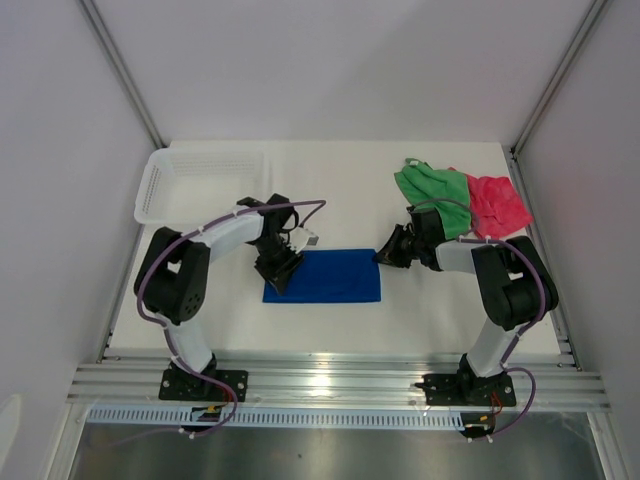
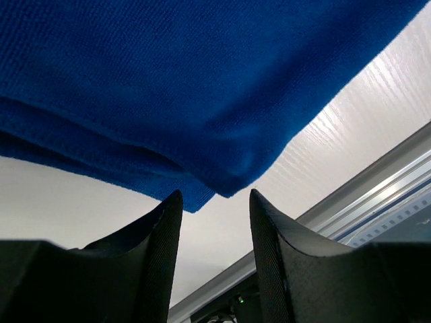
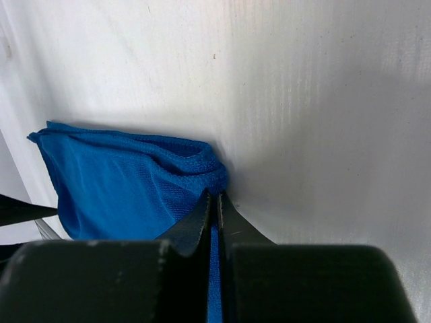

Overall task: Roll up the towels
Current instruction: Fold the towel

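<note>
Surface: white table (image 1: 330, 190), matte, with an aluminium rail (image 1: 340, 375) along the 6 o'clock edge.
Room: plain pale walls (image 1: 60, 150) close the table in at 9, 12 and 3 o'clock.
Towels: three.
Blue towel (image 1: 330, 277): folded flat, rectangular, at table centre.
Green towel (image 1: 435, 190): crumpled, at 1 o'clock.
Pink towel (image 1: 497, 205): crumpled, at 2 o'clock, touching the green one.
Basket (image 1: 170, 190): one, white mesh, at 10 o'clock.
Arms: two.
Left gripper (image 2: 214, 195): jaws parted about halfway, holding nothing, at the blue towel's 9 o'clock edge.
Right gripper (image 3: 213, 196): jaws pressed together, pinching the blue towel's 3 o'clock edge.
</note>
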Controlling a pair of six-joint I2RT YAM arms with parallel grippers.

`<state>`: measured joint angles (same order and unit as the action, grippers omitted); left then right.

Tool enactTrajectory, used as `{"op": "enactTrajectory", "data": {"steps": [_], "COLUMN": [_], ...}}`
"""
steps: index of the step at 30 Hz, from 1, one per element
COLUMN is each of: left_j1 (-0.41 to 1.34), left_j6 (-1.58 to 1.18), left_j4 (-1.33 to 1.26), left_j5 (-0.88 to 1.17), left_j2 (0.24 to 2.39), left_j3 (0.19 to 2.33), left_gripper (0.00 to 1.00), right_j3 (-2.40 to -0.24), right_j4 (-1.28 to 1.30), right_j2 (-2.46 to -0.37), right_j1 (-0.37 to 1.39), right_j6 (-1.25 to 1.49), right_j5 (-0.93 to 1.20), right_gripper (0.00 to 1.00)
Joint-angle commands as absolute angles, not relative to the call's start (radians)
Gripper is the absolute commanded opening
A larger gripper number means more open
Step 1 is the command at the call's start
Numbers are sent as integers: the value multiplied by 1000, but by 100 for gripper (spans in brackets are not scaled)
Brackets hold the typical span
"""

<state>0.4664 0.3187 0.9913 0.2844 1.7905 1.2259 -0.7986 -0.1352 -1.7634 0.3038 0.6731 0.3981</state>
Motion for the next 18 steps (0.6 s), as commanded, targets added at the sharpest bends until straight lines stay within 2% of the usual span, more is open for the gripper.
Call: {"op": "enactTrajectory", "data": {"steps": [1,10,11,12,15,18], "left_j1": [468,471,471,471,471,465], "left_j6": [298,285,285,285,287,301], "left_j4": [968,951,948,950,956,977], "left_j5": [303,359,353,351,347,336], "left_j2": [1802,1864,1870,1876,1873,1839], "left_j3": [1243,1239,1238,1238,1249,1255], "left_gripper": [48,37,34,23,1,1], "right_j3": [-785,-781,-781,-782,-781,-776], "right_j4": [-107,-101,-101,-101,-101,-100], "right_j2": [-1749,-1750,-1750,-1752,-1758,-1766], "right_j1": [313,313,314,314,314,310], "right_j6": [640,637,638,638,637,635], "right_j5": [365,354,354,354,354,350], "right_gripper": [3,3,3,3,3,1]}}
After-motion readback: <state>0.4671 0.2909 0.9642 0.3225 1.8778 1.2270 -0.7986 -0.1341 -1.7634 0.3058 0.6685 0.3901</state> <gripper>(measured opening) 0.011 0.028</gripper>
